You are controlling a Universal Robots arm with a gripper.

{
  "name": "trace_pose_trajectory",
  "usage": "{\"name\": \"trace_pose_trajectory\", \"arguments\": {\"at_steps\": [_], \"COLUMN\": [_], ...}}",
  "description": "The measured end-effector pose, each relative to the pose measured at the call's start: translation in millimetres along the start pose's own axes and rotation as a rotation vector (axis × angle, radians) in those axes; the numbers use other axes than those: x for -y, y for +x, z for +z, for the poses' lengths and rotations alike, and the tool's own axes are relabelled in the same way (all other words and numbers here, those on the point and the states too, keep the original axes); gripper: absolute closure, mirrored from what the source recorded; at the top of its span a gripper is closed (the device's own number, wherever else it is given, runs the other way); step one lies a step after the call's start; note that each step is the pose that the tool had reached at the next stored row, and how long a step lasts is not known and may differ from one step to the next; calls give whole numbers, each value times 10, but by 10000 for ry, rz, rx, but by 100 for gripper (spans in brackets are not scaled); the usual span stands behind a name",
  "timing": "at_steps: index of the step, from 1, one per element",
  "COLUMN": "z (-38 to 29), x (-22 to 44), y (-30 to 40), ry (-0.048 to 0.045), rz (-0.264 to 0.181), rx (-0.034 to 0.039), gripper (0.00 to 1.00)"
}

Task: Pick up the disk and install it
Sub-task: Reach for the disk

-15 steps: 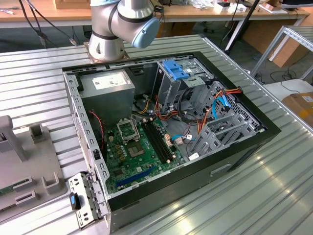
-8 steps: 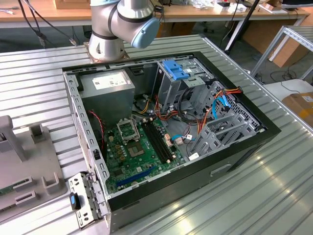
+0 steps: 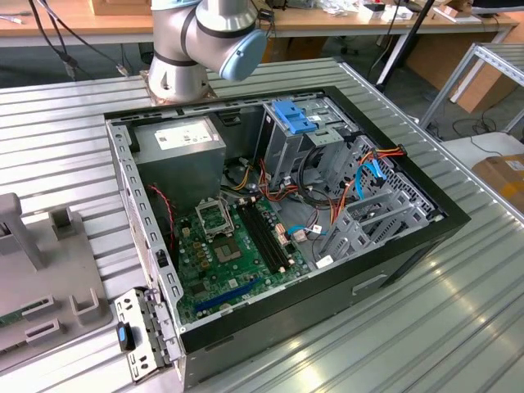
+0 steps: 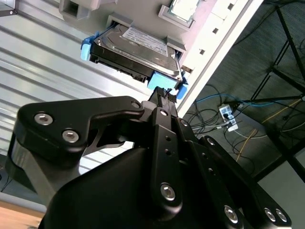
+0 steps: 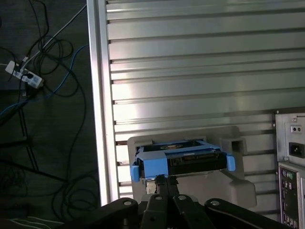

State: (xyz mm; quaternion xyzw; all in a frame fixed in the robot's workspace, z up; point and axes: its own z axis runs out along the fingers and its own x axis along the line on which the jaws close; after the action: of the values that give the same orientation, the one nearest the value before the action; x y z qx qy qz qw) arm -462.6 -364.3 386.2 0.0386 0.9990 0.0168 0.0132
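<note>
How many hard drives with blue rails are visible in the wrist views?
1. The disk sits in a grey holder on the ribbed table, just ahead of the gripper, in both wrist views. Others may be hidden.

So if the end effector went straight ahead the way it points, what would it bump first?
Probably the disk, at its blue end rail. In both wrist views the end effector points right at it from very close. I cannot tell whether it is touching.
</note>
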Motion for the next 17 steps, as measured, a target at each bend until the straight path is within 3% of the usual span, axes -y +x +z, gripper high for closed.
{"name": "trace_pose_trajectory", "arguments": {"at_steps": [7, 17], "z": [41, 47], "x": [11, 17], "y": [1, 15], "ry": [-1, 0], "rz": [0, 0], "rx": [1, 0], "gripper": [89, 89]}}
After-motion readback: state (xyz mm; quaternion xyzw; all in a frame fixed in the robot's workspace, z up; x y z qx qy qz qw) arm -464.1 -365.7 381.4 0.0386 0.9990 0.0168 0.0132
